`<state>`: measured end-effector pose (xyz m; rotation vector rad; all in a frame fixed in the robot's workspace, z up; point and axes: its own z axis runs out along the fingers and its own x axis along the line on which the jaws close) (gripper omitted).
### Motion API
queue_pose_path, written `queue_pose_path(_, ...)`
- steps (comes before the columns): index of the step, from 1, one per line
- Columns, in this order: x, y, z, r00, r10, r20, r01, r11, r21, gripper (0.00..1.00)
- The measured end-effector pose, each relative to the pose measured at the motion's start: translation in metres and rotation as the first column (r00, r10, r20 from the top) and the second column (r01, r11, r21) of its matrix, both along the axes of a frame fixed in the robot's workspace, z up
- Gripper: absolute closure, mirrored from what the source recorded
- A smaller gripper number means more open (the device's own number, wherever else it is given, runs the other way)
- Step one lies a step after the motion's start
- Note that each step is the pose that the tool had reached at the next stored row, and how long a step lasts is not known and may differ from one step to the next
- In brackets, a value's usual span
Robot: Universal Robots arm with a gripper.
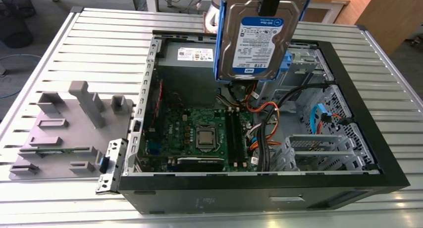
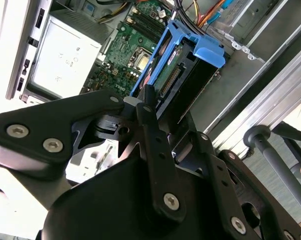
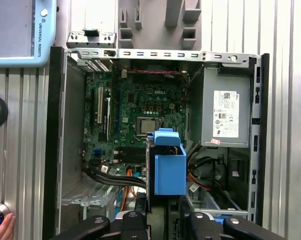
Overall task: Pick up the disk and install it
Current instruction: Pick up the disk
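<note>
Above the open computer case (image 1: 264,193), the gripper (image 2: 163,110) grips the disk (image 1: 254,39) firmly, hanging upright. Its white-and-blue label faces the exterior view, while the first wrist view meets its blue bracket (image 3: 169,167) end-on. Beneath lie the circuit board (image 1: 198,134), orange cables (image 1: 264,111) and the grey power box (image 3: 225,117).

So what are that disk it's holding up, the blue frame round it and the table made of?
The disk looks like bare metal: silvery with a dull sheen along its edges. Its bracket seems to be moulded plastic: even, matt blue. The table is probably aluminium: pale grey ribbed slats catching the light.
</note>
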<state>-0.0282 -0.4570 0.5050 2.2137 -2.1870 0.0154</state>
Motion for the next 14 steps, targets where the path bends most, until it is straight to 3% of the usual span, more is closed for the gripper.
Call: queue_pose_path(14, 0.0, -0.0038, 0.0, 1.0, 0.0, 0.0, 0.0, 1.0, -0.0012, 0.65)
